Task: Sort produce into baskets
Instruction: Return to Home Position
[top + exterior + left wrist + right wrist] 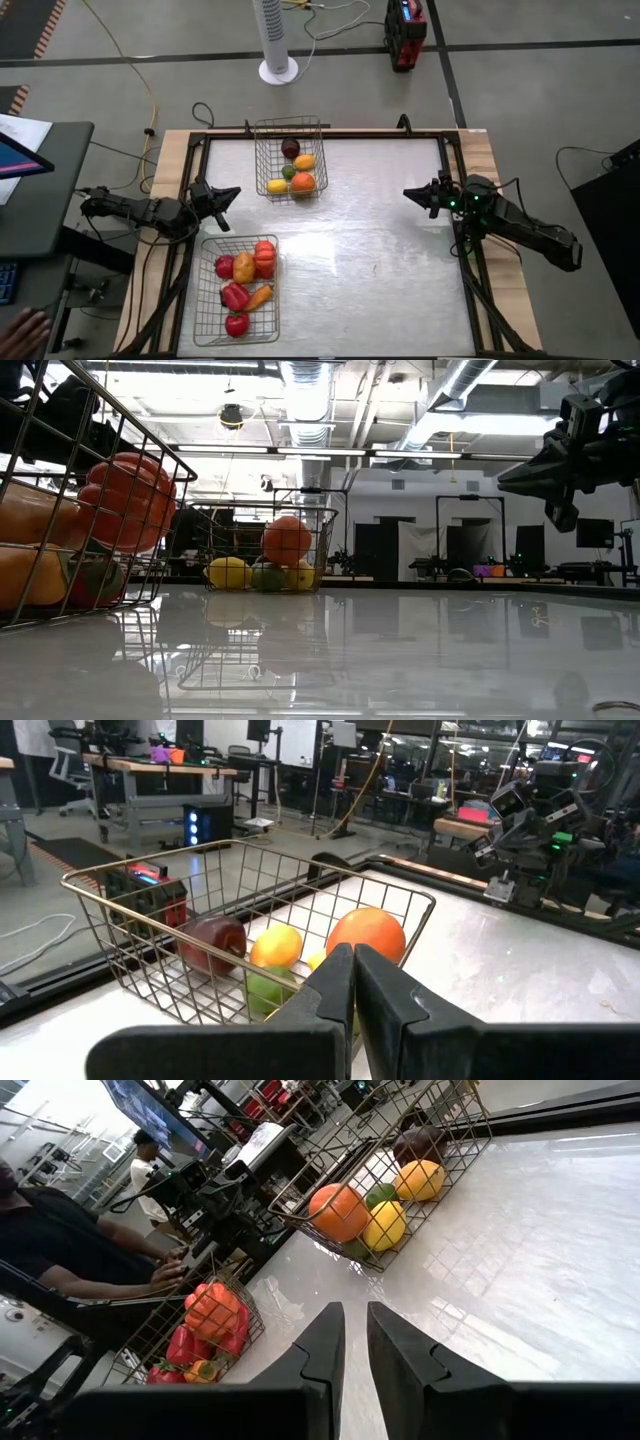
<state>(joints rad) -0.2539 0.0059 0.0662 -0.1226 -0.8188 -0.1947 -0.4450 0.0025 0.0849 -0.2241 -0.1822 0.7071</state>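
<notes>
Dark and folded low, the left arm lies along its own edge of the glossy white table [380,250]. The left gripper [226,205] hangs clear of the surface and points inward, and its two black fingers [330,990] are pressed together with only a hairline between them, holding nothing. The right arm mirrors it at the opposite edge. The right gripper [418,194] hovers high, its fingers [320,1345] parallel with a narrow slit between them, empty as well. A rectangular silver wire-mesh basket [262,140] with see-through grid walls stands straight ahead of the left gripper's fingertips, near but apart from them. It holds a smooth round orange [302,182], two yellow lemon-shaped pieces [277,186], a small green round piece [288,172] and a dark maroon round fruit [290,148]. A second wire-mesh basket [205,330] of like build lies just beside the left gripper, by its lower finger. It is filled with a ribbed red bell pepper [264,258], an orange bell pepper [244,268], another red pepper [235,296], a tapered orange carrot [260,296] and two red round fruits [237,324]. Both baskets sit well apart from the right gripper, across the bare tabletop.
</notes>
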